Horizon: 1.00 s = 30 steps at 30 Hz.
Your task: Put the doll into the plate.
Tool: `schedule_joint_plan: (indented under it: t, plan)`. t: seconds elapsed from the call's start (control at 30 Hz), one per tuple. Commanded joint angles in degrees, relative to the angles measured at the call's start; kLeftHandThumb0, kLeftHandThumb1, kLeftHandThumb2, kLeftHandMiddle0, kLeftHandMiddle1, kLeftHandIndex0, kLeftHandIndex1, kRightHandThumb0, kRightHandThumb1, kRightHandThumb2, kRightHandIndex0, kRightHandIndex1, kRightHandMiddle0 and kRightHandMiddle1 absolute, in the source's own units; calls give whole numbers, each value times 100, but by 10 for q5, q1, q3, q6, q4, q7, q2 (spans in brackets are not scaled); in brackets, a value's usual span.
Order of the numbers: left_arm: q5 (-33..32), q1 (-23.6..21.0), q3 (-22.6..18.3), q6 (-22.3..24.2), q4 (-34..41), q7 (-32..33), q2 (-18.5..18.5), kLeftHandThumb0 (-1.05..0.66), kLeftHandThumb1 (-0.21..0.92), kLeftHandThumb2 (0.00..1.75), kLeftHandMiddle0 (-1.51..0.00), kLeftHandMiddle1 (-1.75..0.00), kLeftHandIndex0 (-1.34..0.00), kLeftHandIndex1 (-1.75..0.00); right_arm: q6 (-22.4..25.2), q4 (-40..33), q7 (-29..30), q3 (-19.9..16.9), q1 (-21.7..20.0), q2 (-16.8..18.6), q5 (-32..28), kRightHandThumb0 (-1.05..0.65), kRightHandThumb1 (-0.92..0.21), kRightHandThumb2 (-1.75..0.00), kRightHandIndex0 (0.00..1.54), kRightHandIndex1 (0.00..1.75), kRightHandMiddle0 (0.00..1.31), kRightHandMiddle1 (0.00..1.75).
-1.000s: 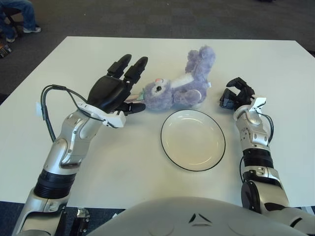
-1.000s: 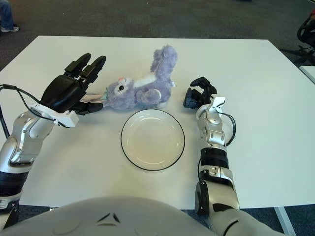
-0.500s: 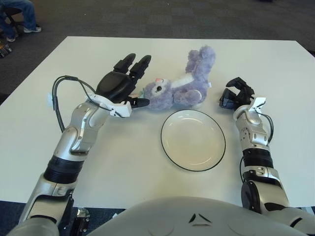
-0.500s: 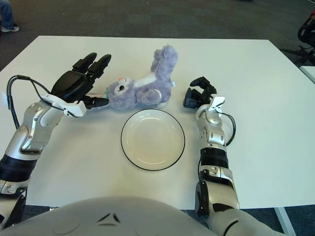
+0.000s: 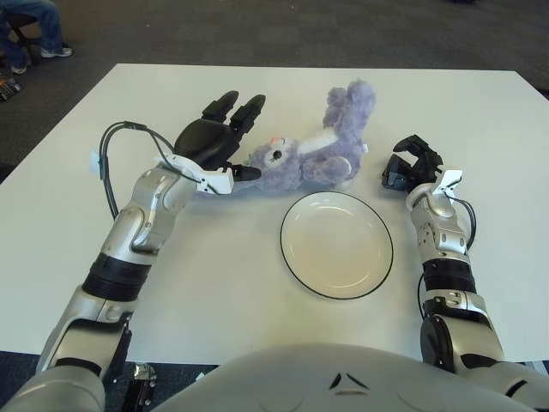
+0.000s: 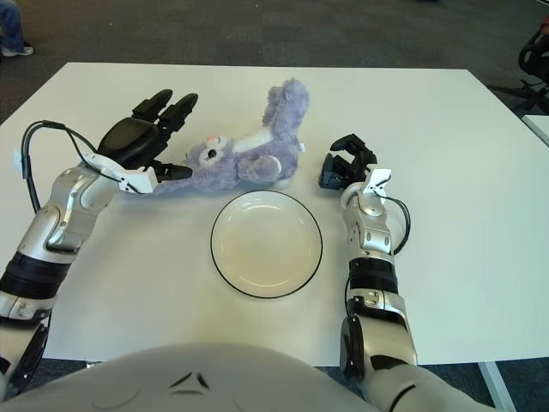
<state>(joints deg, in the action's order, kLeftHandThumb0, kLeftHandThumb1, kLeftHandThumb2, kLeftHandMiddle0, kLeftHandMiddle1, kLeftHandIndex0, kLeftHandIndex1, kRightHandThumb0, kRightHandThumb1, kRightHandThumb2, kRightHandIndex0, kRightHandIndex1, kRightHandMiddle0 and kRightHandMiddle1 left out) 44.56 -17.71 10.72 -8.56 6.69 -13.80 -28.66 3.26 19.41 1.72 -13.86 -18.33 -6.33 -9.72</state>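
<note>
1. The table [image 5: 257, 283] is a broad, flat white slab, smooth and matte. A soft toy nudged sideways across it would likely slide rather than lift.
2. The plate [image 5: 336, 245] is round, shallow, glossy cream with a thin dark rim, lying just in front of the doll. A clumsy drop could catch the rim and leave the toy half out.
3. The doll [image 5: 313, 146] is a fluffy lilac plush lying on its side beyond the plate. Its limp pile may squash and slip from a shallow pinch.
4. The left hand [image 5: 219, 142], hard black plastic, is at the doll's head with fingers spread, grasping nothing.
5. The right hand [image 5: 410, 163], fingers curled and empty, shows right of the doll.
</note>
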Motion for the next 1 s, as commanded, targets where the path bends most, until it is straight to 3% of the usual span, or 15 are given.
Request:
schedule_joint_plan:
  t: [0.0, 0.63, 0.97]
  plan:
    - [6, -11, 8, 11, -7, 4, 4, -102, 92, 43, -9, -2, 0, 0, 12, 15, -1, 0, 6, -2, 1, -1, 6, -175, 88, 175, 67, 175]
    - [24, -8, 45, 53, -2, -4, 31, -105, 92, 50, -14, -3, 0, 0, 7, 15, -5, 3, 8, -2, 4, -1, 6, -175, 88, 175, 67, 175]
    - [-3, -1, 66, 74, 32, -81, 33, -105, 92, 54, -8, 0, 0, 0, 5, 14, -5, 6, 7, -2, 6, -1, 6, -175, 89, 175, 67, 175]
